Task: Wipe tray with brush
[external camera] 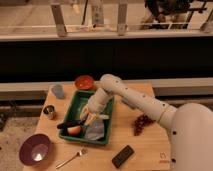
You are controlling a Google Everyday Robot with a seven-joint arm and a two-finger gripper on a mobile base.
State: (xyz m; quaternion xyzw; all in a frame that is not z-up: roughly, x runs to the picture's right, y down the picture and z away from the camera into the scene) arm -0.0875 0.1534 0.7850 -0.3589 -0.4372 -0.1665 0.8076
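Note:
The dark green tray (78, 98) sits on the wooden table. In it lie an orange-red fruit (75, 130) and a grey-blue cloth (96, 129). My gripper (87, 118) reaches down into the tray's middle, shut on the right end of the slim black brush (69, 123). The brush lies nearly flat and points left, over the tray's left rim, just above the fruit. My white arm (125, 95) comes in from the right.
A purple bowl (35, 148), silver fork (71, 158) and black block (123, 156) lie along the front of the table (145, 150). Dark grapes (142, 122) are to the right. A red bowl (84, 82), blue cup (58, 90) and metal cup (49, 111) stand behind and left.

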